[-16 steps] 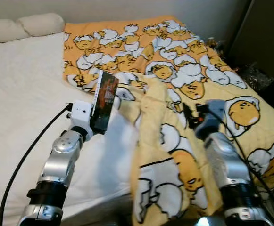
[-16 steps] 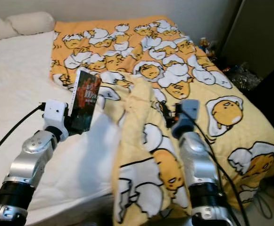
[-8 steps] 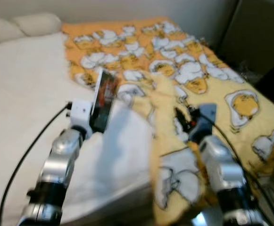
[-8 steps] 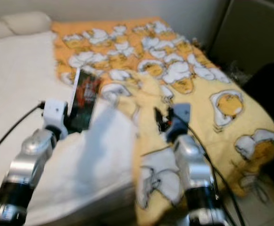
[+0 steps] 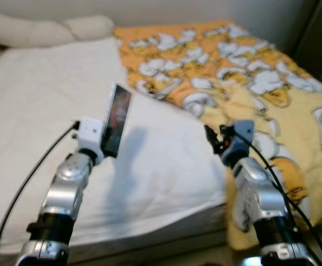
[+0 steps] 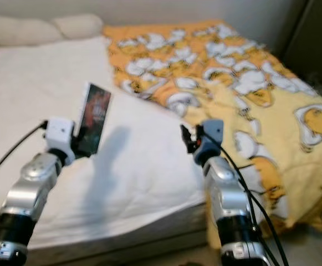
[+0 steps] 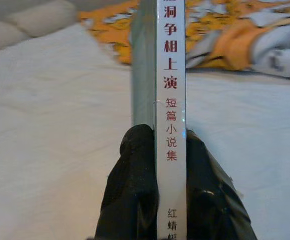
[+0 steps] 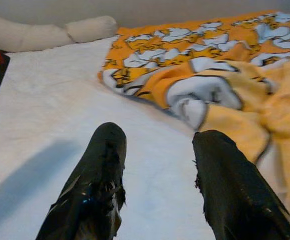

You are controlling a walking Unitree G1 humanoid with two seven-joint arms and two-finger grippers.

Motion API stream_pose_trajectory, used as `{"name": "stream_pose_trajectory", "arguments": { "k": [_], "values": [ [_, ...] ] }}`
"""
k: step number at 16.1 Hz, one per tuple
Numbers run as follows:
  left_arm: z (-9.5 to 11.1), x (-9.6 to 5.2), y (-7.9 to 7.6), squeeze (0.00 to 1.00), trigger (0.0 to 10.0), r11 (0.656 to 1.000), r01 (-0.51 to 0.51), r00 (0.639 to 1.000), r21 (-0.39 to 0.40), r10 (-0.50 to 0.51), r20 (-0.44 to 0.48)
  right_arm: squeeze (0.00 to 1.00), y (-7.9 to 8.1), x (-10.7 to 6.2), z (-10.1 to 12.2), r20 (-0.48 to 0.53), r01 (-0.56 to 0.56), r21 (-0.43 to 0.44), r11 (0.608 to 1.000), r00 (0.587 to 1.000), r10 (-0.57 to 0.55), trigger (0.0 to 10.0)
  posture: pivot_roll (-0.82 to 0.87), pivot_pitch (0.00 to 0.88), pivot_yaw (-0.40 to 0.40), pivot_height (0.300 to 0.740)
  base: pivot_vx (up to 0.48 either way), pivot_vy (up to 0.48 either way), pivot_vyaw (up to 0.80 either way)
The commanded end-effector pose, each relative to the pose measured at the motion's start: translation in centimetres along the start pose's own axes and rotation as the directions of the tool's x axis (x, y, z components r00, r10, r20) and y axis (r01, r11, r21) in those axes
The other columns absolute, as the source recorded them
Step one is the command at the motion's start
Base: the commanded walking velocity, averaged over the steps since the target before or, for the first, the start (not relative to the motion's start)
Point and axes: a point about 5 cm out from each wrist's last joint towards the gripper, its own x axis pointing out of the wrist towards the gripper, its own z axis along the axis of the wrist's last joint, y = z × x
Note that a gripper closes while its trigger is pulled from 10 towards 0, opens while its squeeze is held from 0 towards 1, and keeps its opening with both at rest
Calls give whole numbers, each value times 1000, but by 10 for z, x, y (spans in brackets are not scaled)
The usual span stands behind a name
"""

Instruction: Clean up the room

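Head views: left gripper [image 5: 106, 145] at centre-left, clamped on a dark book [image 5: 116, 119] held upright above the white bed [image 5: 33, 111]. Right gripper [image 5: 211, 138] at centre-right, over the bed's edge, w/ yellow-orange blanket [image 5: 271, 94] across the right half. Pillows [image 6: 39, 27] upper left.

Left wrist: fingers [image 7: 130, 185] pinch the book's spine [image 7: 170, 100], red Chinese text on it.

Right wrist: fingers [image 8: 92, 185] spread apart, nothing btwn them; blanket at upper right.

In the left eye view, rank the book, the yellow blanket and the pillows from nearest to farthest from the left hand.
1. Book: clamped upright in the left hand.
2. Yellow blanket: across the white sheet, on the robot's right.
3. Pillows: at the bed's far end.
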Motion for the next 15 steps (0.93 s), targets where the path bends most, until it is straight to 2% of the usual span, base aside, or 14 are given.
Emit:
{"name": "stream_pose_trajectory", "arguments": {
  "k": [1,6,15],
  "values": [
    [13,3,-7,0,10000,1000,21,998,12,-21,52,0,-11,-3,4,12,34,-23,999,999,-34,10000,-30,0,53,740,0,379,0],
    [11,3,-2,0,10000,1000,-2,999,28,1,44,0,-11,-2,4,25,50,-95,994,999,-47,10000,-26,0,58,740,0,379,0],
    [9,0,1,0,10000,999,-2,999,41,0,40,0,-8,-5,-4,8,35,-71,997,999,-34,10000,-24,0,70,740,0,381,0]
  ]
}}
